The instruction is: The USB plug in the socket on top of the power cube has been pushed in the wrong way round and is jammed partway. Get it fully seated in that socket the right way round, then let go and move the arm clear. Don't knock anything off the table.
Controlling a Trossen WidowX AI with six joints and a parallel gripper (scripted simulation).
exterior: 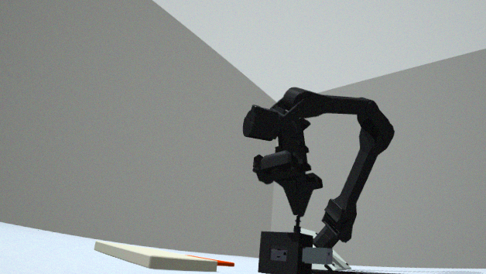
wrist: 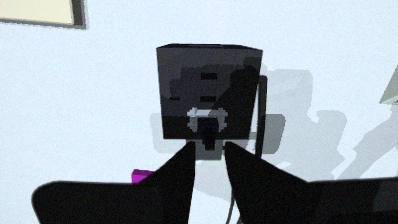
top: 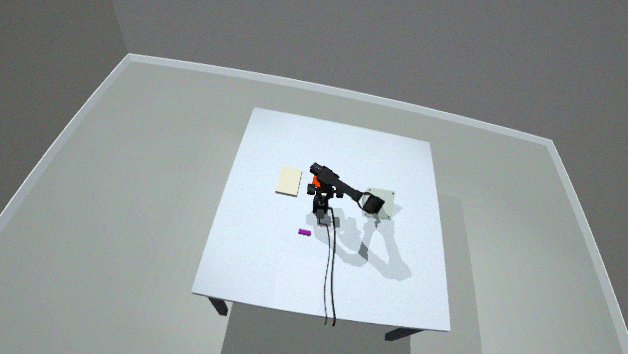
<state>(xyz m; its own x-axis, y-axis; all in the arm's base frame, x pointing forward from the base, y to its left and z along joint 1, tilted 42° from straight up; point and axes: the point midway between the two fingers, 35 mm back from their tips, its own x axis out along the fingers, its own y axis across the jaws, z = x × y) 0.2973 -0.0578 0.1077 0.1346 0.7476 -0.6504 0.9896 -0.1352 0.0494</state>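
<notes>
On the white table [top: 260, 260], going left to right in the top view, there is first a flat cream pad [top: 289, 180] at about 9 o'clock from the arm's tip. Below it, at about 7 o'clock, lies a small purple block [top: 304, 232]. Then comes the black arm [top: 345, 189], with a bit of orange [top: 315, 180] showing beside it. Two black cords [top: 328, 270] run down from the middle toward 6 o'clock and hang over the table edge. At 3 o'clock the arm stands on a pale base plate [top: 387, 196].

In the wrist view, the black power cube [wrist: 209, 90] sits in the middle. The USB plug [wrist: 207, 131] stands in the socket [wrist: 206, 114] on top of the cube, near the edge at 6 o'clock. The claw [wrist: 208, 147] is right over the plug. Its two black fingers are a little spread, one on each side of the plug, with a gap showing. They are not pinching it.

In the side view, the claw points straight down just above the cube, and the thin plug [exterior: 297, 224] sticks up under its tip.
</notes>
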